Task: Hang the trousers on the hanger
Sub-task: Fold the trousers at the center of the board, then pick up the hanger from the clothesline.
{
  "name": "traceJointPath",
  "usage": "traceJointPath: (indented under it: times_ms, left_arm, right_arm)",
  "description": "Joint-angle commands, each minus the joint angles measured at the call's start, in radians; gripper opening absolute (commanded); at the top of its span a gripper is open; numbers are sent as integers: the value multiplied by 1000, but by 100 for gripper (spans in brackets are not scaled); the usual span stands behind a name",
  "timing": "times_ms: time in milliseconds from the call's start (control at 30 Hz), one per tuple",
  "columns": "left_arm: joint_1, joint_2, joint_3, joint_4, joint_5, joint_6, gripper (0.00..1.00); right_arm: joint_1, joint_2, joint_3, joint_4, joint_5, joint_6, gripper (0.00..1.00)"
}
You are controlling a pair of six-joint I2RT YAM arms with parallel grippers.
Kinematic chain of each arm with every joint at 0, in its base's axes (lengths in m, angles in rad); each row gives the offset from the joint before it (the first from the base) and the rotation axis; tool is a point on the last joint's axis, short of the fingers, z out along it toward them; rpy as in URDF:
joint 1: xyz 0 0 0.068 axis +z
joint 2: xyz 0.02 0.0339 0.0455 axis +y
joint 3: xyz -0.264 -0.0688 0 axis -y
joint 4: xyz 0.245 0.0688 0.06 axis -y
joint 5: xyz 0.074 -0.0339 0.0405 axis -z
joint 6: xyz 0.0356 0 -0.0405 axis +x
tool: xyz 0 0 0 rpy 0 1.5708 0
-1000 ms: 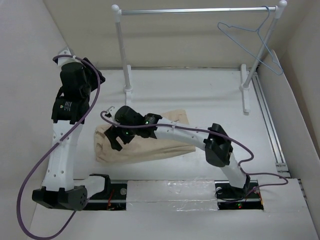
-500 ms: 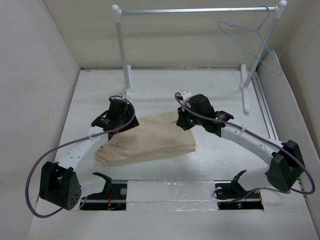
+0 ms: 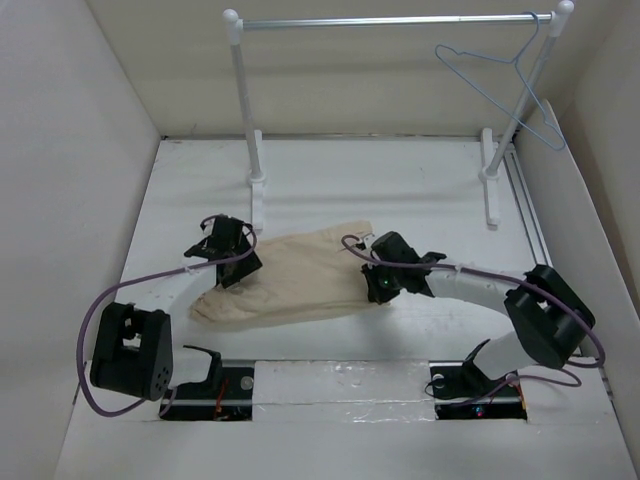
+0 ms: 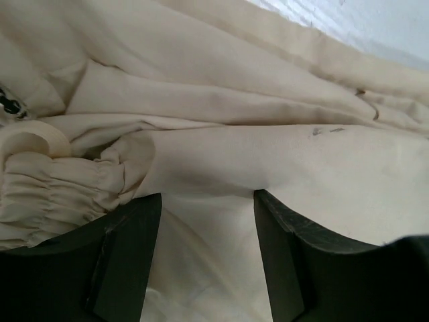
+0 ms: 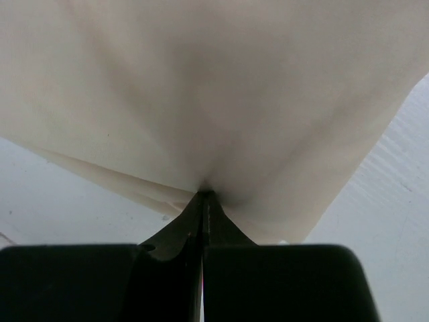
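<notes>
The beige trousers (image 3: 300,285) lie folded on the white table between my two grippers. My left gripper (image 3: 228,262) is low over their left end. In the left wrist view its jaws (image 4: 208,198) stand apart with the tan cloth (image 4: 234,147) spread between and under them. My right gripper (image 3: 380,285) is at the trousers' right end. In the right wrist view its fingertips (image 5: 203,193) are pressed together on an edge of the cloth (image 5: 214,87), which puckers at the pinch. The pale blue wire hanger (image 3: 519,66) hangs from the bar at the far right, away from both grippers.
A white-posted rack with a silver bar (image 3: 390,20) stands at the back, its left post (image 3: 245,110) just behind the trousers. White walls close in the left, back and right. A metal rail (image 3: 535,240) runs along the right edge.
The left arm has dropped from a raised pose to the trousers' left end. The right gripper moved from their left end to the right end and shut on the cloth.
</notes>
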Motion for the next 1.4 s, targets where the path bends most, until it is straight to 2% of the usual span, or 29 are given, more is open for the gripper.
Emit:
traceJointPath:
  times_ms: [0, 67, 133, 167, 200, 267, 300, 333, 367, 400, 433, 500, 533, 600, 633, 667, 700, 767, 800, 833, 867, 933, 1067, 1133, 1367]
  left_arm:
    - [17, 12, 116, 18, -55, 16, 54]
    - [7, 10, 185, -15, -47, 36, 55]
    - [-53, -5, 291, -47, -76, 69, 55]
    - [-75, -22, 325, -54, -84, 85, 54]
    - [-96, -29, 378, -60, -89, 99, 54]
    - [-163, -48, 416, -54, -87, 132, 49]
    - [-185, -46, 431, -46, -74, 140, 37]
    - [-208, -42, 436, -26, -52, 146, 0]
    - [-261, -16, 442, -23, -14, 149, 0]
    - [-295, 4, 446, -14, -3, 154, 0]
    - [-331, 22, 453, -5, -3, 155, 0]
    - [-445, 88, 469, -2, -17, 155, 0]
    - [-481, 101, 469, 12, -21, 155, 0]
    - [-576, 135, 474, 35, -21, 165, 0]
    - [-601, 141, 470, 53, -24, 169, 0]
    - [-621, 151, 468, 61, -23, 175, 0]
    - [-630, 154, 466, 66, -20, 178, 0]
    - [-630, 158, 456, 73, 2, 175, 0]
    - [-630, 158, 445, 75, 3, 178, 0]
    - [-630, 147, 428, 75, 21, 194, 0]
    - [-630, 147, 428, 75, 22, 194, 0]
    - [-630, 142, 411, 75, 38, 204, 0]
    - [-621, 139, 382, 75, 63, 215, 0]
    - [-621, 133, 364, 87, 83, 214, 0]
    - [-599, 133, 350, 84, 86, 234, 0]
  right_arm:
    - [22, -55, 53, -67, -1, -19, 0]
    - [31, -87, 186, -173, 2, -49, 2]
    - [14, -132, 303, -281, 6, -98, 13]
    - [0, -144, 366, -303, 3, -133, 20]
    - [-44, -162, 488, -322, -26, -148, 34]
    - [-102, -170, 611, -339, -56, -171, 48]
    - [-180, -169, 741, -343, -79, -220, 56]
    - [-226, -151, 809, -351, -96, -234, 56]
    - [-274, -135, 869, -346, -115, -265, 49]
    - [-323, -117, 929, -340, -138, -273, 12]
    - [-430, -97, 1058, -354, -150, -277, 1]
    - [-527, -22, 1186, -352, -190, -340, 0]
    - [-620, 9, 1330, -389, -195, -371, 0]
    - [-713, 128, 1490, -447, -184, -458, 0]
    - [-760, 171, 1564, -508, -187, -483, 0]
    - [-858, 214, 1694, -535, -208, -513, 1]
    - [-904, 285, 1739, -555, -268, -529, 16]
    - [-1025, 323, 1775, -558, -348, -512, 41]
    - [-1056, 334, 1756, -538, -451, -507, 64]
    - [-1101, 324, 1697, -470, -471, -486, 75]
    - [-1101, 324, 1696, -469, -471, -483, 80]
    - [-1126, 324, 1611, -429, -504, -480, 83]
    - [-1146, 377, 1600, -486, -462, -510, 87]
    - [-1156, 379, 1572, -452, -468, -518, 88]
    - [-1190, 465, 1611, -432, -573, -501, 90]
